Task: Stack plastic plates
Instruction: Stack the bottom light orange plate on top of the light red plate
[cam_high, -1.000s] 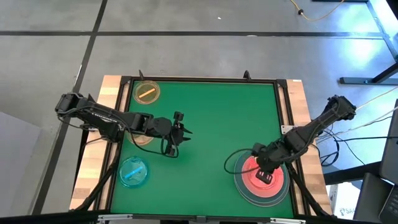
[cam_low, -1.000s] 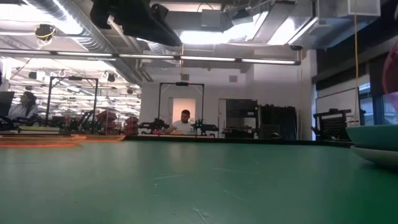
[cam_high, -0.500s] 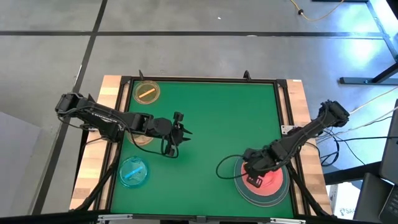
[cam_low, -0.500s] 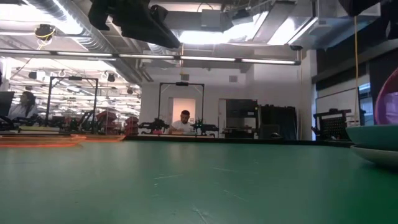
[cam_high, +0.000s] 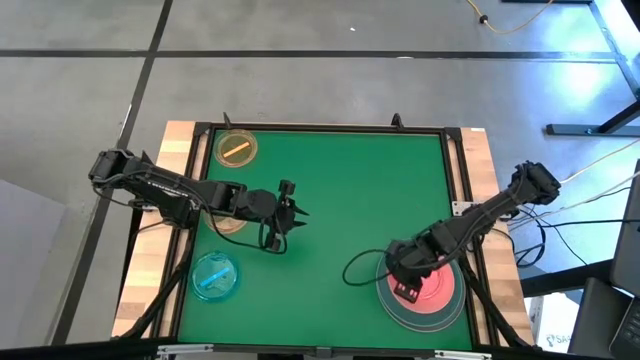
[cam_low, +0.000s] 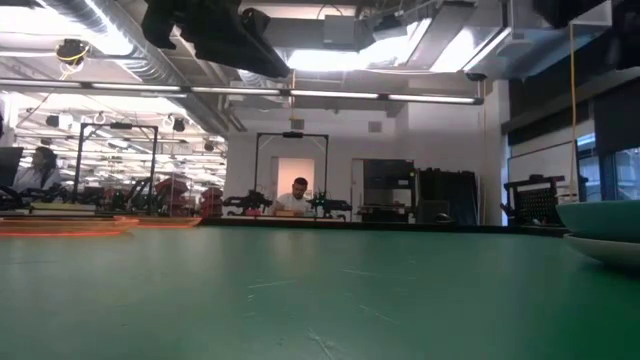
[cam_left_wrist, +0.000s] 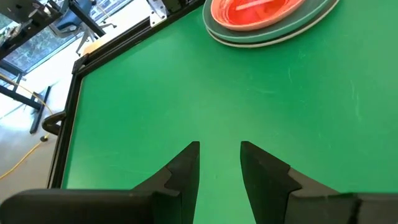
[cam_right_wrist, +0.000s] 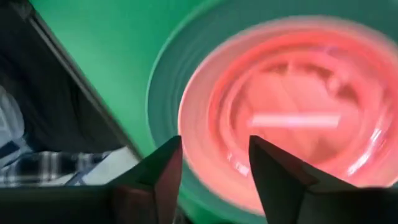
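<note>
Near the table's front right stands a stack of plastic plates (cam_high: 428, 292): a grey plate (cam_high: 432, 316) at the bottom, a pale-teal one (cam_right_wrist: 166, 81) on it, and pink (cam_right_wrist: 280, 118) on top. My right gripper (cam_high: 405, 287) hovers over the stack's left part, pointing down, and is open (cam_right_wrist: 214, 146) with nothing between its fingers. My left gripper (cam_high: 298, 211) waits open (cam_left_wrist: 219, 149) over the bare mat left of the centre. It points toward the stack (cam_left_wrist: 267, 18).
A yellow plate (cam_high: 236, 148) holding an orange piece lies at the far left. A blue plate (cam_high: 214, 276) lies at the near left, and a pale one (cam_high: 230, 224) shows partly under my left arm. The mat's middle (cam_high: 350, 200) is bare. A black frame (cam_high: 460, 200) borders the mat.
My right gripper has moved a little toward the table's left over the stack. In the low view, a translucent pink plate stood tilted above the stack at the right edge half a second ago. It no longer shows there.
</note>
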